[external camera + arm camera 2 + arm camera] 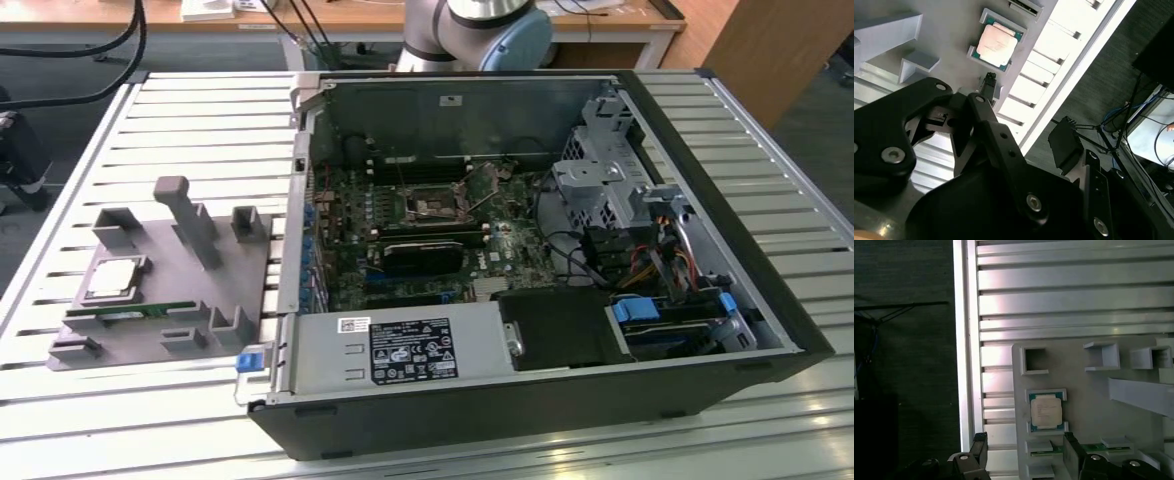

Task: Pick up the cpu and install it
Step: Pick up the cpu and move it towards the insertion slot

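Silver cpu (pixel 1046 410) in holder (pixel 1089 390) near table (pixel 1054 305) edge; pincer (pixel 1025 438) spread.

Robotics lab or workshop, we judge: a slatted aluminium bench (pixel 187 110) carrying an opened desktop computer case (pixel 534 415), a robot arm's base (pixel 481 35) at its far edge, wooden desks (pixel 160 12) and trailing cables (pixel 134 35) behind.

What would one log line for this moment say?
phase: pre-grasp | end effector: open, empty, close to cpu, not touching | cpu: flat in grey holder | computer case: side open, beside holder
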